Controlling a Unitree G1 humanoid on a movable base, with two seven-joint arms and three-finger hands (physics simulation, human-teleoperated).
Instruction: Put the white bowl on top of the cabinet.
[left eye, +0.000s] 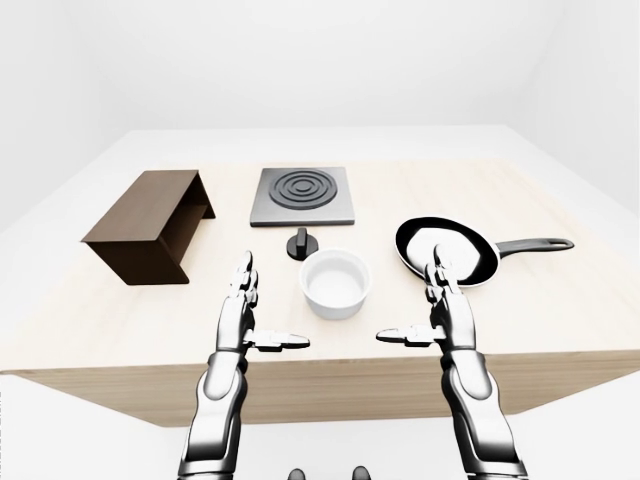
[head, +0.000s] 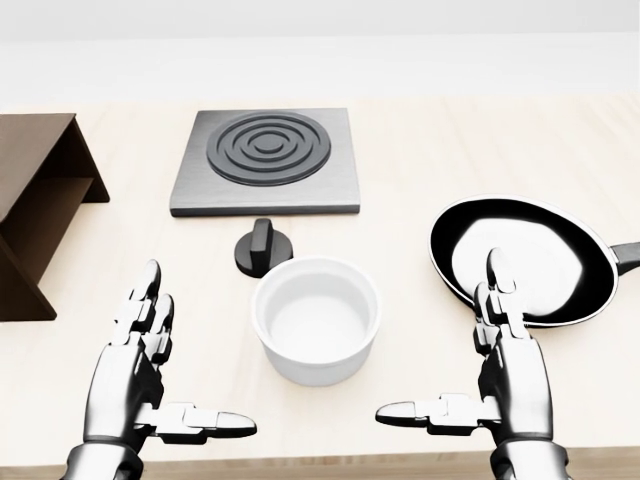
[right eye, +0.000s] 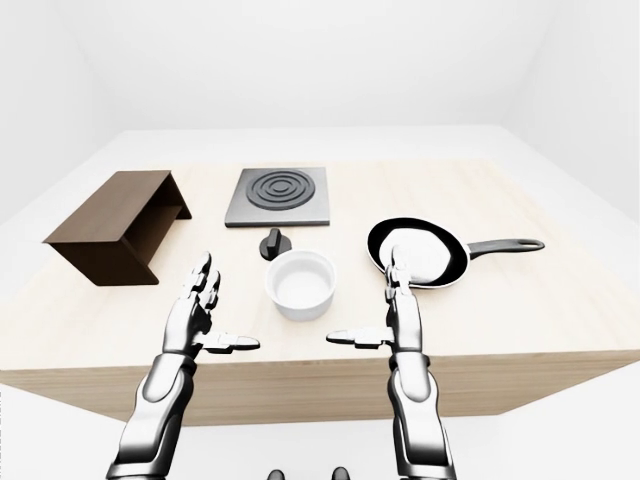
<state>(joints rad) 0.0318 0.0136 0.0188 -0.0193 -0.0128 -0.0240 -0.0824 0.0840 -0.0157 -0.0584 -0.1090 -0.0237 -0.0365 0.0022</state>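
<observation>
White bowl (head: 317, 319) sits between my left hand (head: 135, 375) and right hand (head: 495, 380), both spread wide, gripping nothing.

Bright, flat, even sim lighting, no clear source direction. Shadows soft and faint, slightly darker under the bowl (head: 317, 320) and cabinet (left eye: 148, 228). White glare patch fills the pan (head: 520, 258). All views sharp, no blur, no visible edge distortion. Walls near blown out.
</observation>
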